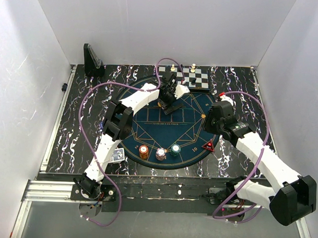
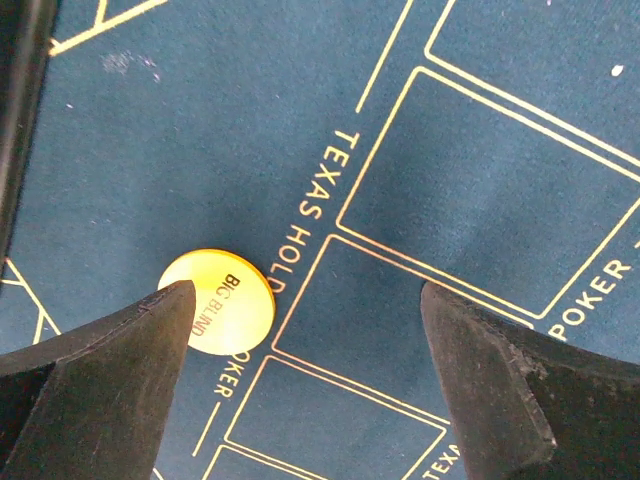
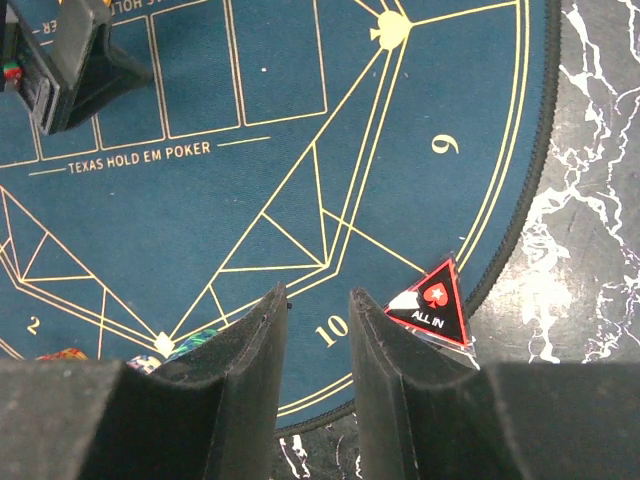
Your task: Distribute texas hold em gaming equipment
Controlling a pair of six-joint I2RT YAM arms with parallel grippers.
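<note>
My left gripper (image 2: pixel 308 292) hangs open and wide over the middle of the round blue mat (image 1: pixel 148 131). A yellow "BIG BLIND" disc (image 2: pixel 225 305) lies flat on the mat at its left fingertip, partly hidden by that finger, and nothing sits between the jaws. My right gripper (image 3: pixel 318 293) is open by a narrow gap and empty, well above the mat's right rim. The red "ALL IN" triangle (image 3: pixel 432 305) lies just right of its right finger. Orange (image 1: pixel 143 151), white-pink (image 1: pixel 161 153) and teal (image 1: pixel 175 149) chip stacks stand at the mat's near edge. Playing cards (image 1: pixel 117 156) lie off the mat's near left.
A black-and-white chessboard (image 1: pixel 187 77) with pieces sits at the back of the marbled table (image 1: pixel 80 126), just behind the left gripper. A black stand (image 1: pixel 92 62) is at the back left corner. White walls enclose three sides.
</note>
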